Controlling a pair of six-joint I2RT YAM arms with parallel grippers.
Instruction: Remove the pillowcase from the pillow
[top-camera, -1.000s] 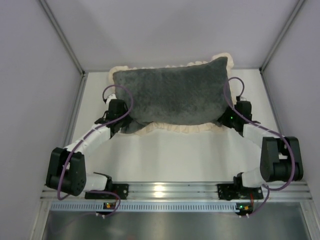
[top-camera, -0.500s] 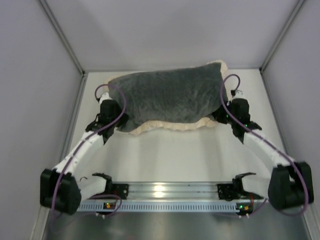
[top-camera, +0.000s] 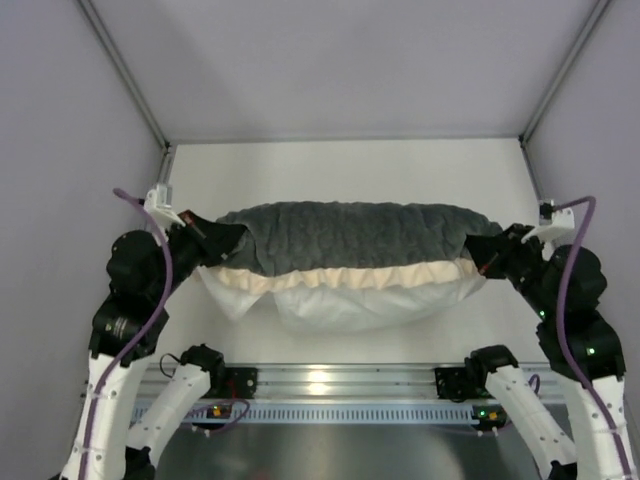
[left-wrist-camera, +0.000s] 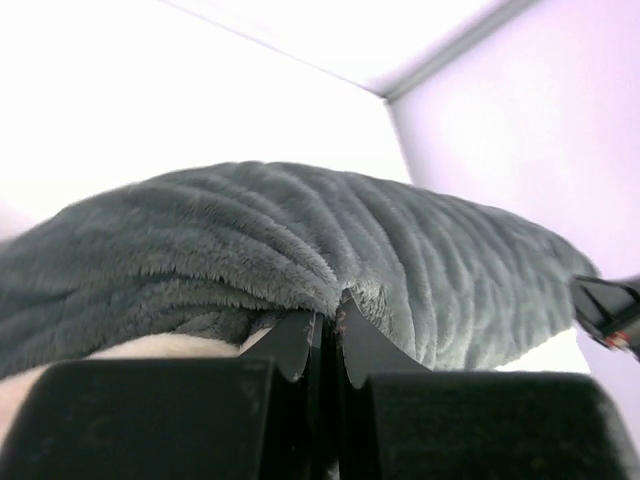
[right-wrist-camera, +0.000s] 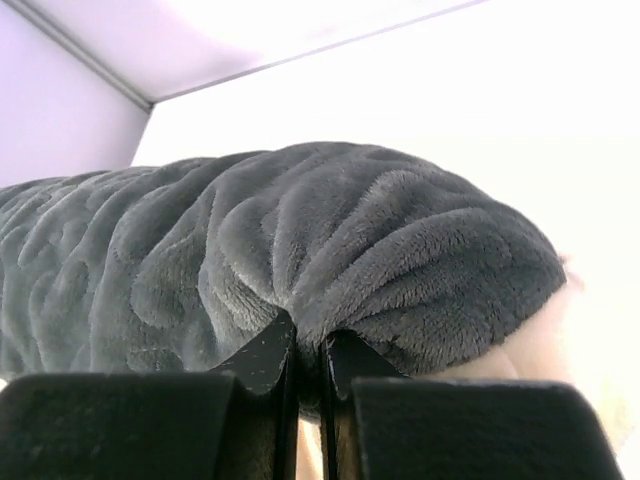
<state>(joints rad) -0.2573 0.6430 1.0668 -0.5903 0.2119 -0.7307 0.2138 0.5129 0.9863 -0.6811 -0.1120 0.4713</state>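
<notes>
While both my arms stand raised at the left and right edges of the flat white counter (top-camera: 340, 170), my left end effector (left-wrist-camera: 328, 305) is clamped on a pinch of the large soft pillowcase (top-camera: 350, 232) of dark grey fuzzy plush, and my right end effector (right-wrist-camera: 308, 330) is clamped on the same plush at its opposite end. Between the two grips the cover hangs stretched across the near half of the counter, held up off its surface, grey face upward and ridged with folds. Its cream ruffled frill (top-camera: 340, 275) runs along the lower near side, and below that a smooth white bulge (top-camera: 365, 300) sags toward the counter's near edge; whether this is the plain white pillow or the cover's white face I cannot tell.
</notes>
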